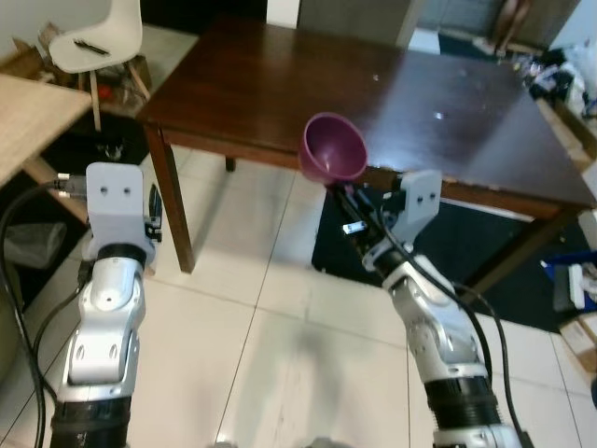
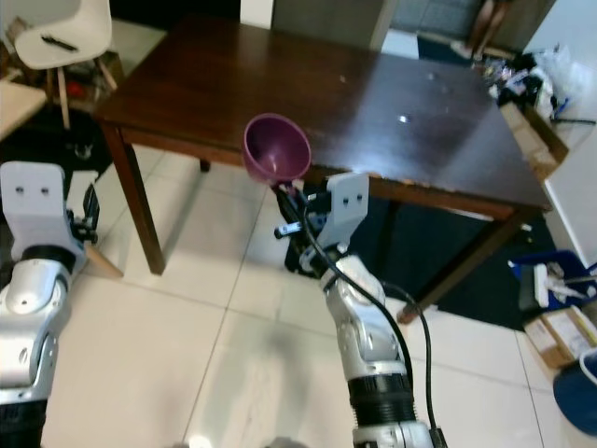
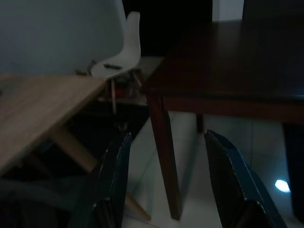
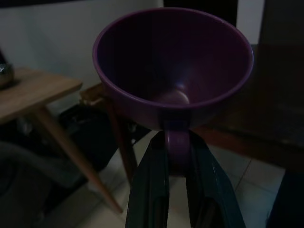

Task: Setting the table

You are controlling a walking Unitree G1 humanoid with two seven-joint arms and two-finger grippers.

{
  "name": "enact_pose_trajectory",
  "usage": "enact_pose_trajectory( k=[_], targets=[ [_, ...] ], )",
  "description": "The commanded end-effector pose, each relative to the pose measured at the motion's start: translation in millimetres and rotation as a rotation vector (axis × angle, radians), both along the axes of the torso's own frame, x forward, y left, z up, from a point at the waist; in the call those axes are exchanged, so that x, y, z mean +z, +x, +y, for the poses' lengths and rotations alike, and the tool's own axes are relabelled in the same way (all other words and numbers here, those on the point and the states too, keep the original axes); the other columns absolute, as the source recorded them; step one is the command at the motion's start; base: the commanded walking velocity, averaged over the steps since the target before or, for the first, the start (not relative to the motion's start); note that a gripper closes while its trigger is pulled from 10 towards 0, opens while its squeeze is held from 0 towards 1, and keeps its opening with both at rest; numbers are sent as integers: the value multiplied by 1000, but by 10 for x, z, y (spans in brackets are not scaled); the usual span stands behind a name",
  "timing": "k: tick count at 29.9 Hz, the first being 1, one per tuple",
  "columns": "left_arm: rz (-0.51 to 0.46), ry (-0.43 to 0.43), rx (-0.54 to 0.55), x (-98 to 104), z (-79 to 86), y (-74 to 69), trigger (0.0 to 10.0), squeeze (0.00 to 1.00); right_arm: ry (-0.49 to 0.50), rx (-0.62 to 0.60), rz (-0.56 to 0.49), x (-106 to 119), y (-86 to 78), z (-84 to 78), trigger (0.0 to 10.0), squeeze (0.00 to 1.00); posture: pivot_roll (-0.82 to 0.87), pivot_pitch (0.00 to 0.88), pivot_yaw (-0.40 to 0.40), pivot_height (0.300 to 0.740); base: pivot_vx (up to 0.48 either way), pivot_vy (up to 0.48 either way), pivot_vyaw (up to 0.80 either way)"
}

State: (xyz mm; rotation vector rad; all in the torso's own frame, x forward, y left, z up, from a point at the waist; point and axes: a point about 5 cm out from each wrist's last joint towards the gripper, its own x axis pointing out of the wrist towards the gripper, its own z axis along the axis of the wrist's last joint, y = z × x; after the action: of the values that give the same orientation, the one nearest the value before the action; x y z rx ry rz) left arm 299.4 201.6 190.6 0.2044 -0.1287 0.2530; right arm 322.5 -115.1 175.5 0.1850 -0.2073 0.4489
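Note:
A purple cup (image 1: 334, 147) is held up by its handle in my right gripper (image 1: 338, 189), which is shut on it. The cup tilts with its empty mouth toward me and hangs just in front of the near edge of the dark wooden table (image 1: 392, 93). The right wrist view looks into the cup (image 4: 173, 66), with both black fingers (image 4: 151, 185) pinching the handle. My left gripper (image 3: 164, 175) is open and empty, held out at the left near the table's front left leg (image 1: 173, 205).
A light wooden table (image 1: 33, 117) stands at the left, a white chair (image 1: 103, 37) behind it. A dark rug (image 1: 485, 252) lies under the dark table. Clutter and boxes (image 2: 550, 317) line the right side. White tiled floor (image 1: 252, 308) lies in front.

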Motion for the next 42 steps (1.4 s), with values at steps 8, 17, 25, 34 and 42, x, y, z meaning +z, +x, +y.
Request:
enact_pose_trajectory(
  k=[8,17,25,34,42],
  targets=[
    [10,7,-21,-23,-57,26,10000,0,4,-31,2,-3,-24,-85,10000,0,-12,18,-10,740,480,0,0],
    [7,7,-24,-19,-59,37,10000,0,4,-30,7,-15,-34,-80,10000,0,-11,20,-7,740,480,0,0],
    [8,5,-24,-22,-59,45,10000,0,4,-28,9,-15,-34,-70,10000,0,-12,22,-8,740,480,0,0],
    [10,5,-30,-32,-75,55,10000,0,2,-24,11,-21,-42,-72,10000,0,-18,18,-4,740,480,0,0],
    [7,5,-33,-30,-75,60,10000,0,1,-25,10,-19,-46,-79,10000,0,-18,17,-5,740,480,0,0]
  ],
)
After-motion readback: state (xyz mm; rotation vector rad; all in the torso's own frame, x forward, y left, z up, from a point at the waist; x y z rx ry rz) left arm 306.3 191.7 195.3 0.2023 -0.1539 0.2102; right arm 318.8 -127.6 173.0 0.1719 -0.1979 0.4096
